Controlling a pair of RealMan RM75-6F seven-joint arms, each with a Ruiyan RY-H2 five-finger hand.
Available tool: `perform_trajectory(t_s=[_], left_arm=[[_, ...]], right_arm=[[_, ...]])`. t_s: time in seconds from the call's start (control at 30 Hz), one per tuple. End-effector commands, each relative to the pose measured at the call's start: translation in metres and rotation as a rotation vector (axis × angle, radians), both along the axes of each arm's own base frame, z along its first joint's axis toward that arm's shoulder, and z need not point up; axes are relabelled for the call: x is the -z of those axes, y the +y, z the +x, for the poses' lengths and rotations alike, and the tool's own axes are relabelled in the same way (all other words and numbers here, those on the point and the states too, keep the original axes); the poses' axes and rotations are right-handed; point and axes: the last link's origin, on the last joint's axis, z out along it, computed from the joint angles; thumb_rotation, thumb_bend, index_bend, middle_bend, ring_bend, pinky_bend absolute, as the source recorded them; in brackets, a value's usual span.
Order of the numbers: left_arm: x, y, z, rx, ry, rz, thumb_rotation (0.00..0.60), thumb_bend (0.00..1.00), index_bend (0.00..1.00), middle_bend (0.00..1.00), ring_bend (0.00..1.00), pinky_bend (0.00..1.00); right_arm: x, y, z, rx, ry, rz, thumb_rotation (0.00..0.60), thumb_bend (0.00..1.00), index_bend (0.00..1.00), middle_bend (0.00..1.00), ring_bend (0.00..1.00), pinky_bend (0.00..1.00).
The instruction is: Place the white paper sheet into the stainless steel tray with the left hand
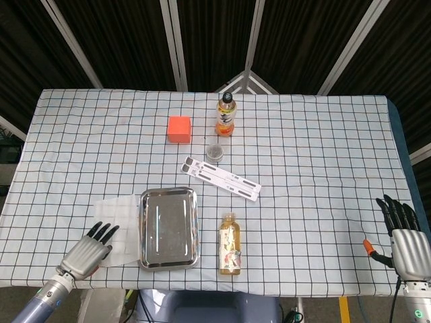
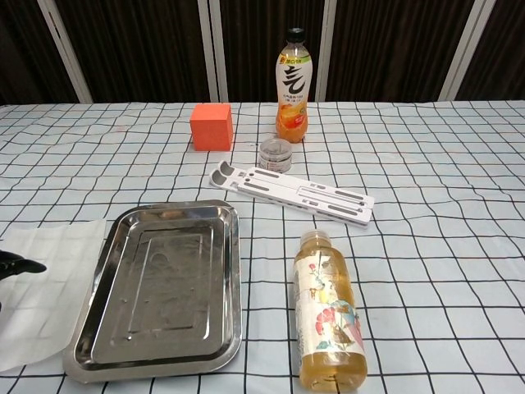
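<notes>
Reaching is the step in hand: your left hand (image 1: 87,250) sits at the lower left of the head view, fingers spread and holding nothing, tips over the sheet (image 1: 116,221). That sheet lies flat just left of the tray (image 1: 168,228), so you next need to pinch its edge.

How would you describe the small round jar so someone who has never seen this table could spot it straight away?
Start at the tall orange drink bottle standing upright near the far edge of the checked tablecloth. Just in front of it, before the flat white slotted stand, sits the small round jar. It is much shorter than the bottle, squat, with a grey lid.
</notes>
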Motion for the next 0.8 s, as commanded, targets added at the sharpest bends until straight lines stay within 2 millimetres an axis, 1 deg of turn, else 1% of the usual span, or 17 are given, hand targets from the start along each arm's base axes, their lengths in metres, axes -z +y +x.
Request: perform_trajectory(t_s=[0.03,0.13,0.3,0.43,0.5,0.63,0.67,0.73,0.8], left_arm=[[0.001,0.000,0.001,0.001,-0.009,0.000,0.600,0.48,0.56,0.00,0.00,0.00],[0.001,0.000,0.001,0.002,-0.016,-0.001,0.600,0.51,0.58,0.00,0.00,0.00],[-0.002,0.001,0.002,0.001,-0.025,0.007,0.600,0.51,0.59,0.00,0.00,0.00],[-0.011,0.006,0.006,0.014,-0.039,0.042,0.600,0.51,0.59,0.00,0.00,0.00],[-0.022,0.013,0.014,0.029,-0.064,0.089,0.600,0.51,0.60,0.01,0.00,0.00],[-0.052,0.038,0.038,0.075,-0.148,0.218,0.600,0.51,0.60,0.02,0.00,0.00],[-0.057,0.043,0.042,0.084,-0.163,0.237,0.600,0.51,0.60,0.02,0.00,0.00],[-0.071,0.060,0.060,0.119,-0.213,0.294,0.600,0.51,0.60,0.02,0.00,0.00],[-0.079,0.072,0.075,0.151,-0.247,0.321,0.600,0.51,0.60,0.02,0.00,0.00]], right_arm=[[0.000,0.000,0.000,0.000,0.000,0.000,0.600,0.33,0.00,0.00,0.00,0.00],[0.000,0.000,0.000,0.000,-0.001,0.000,0.600,0.32,0.00,0.00,0.00,0.00],[0.000,0.000,0.000,-0.001,-0.004,0.000,0.600,0.32,0.00,0.00,0.00,0.00],[-0.001,0.000,0.000,-0.001,-0.009,-0.001,0.600,0.33,0.00,0.00,0.00,0.00],[-0.001,0.000,0.000,0.000,-0.010,-0.002,0.600,0.32,0.00,0.00,0.00,0.00],[0.000,0.000,0.000,-0.002,-0.008,0.001,0.600,0.32,0.00,0.00,0.00,0.00],[0.000,0.000,0.000,-0.002,-0.007,0.001,0.600,0.33,0.00,0.00,0.00,0.00],[0.000,0.000,0.001,-0.003,-0.006,0.001,0.600,0.33,0.00,0.00,0.00,0.00],[0.000,0.000,0.001,-0.003,-0.006,0.000,0.600,0.33,0.00,0.00,0.00,0.00]])
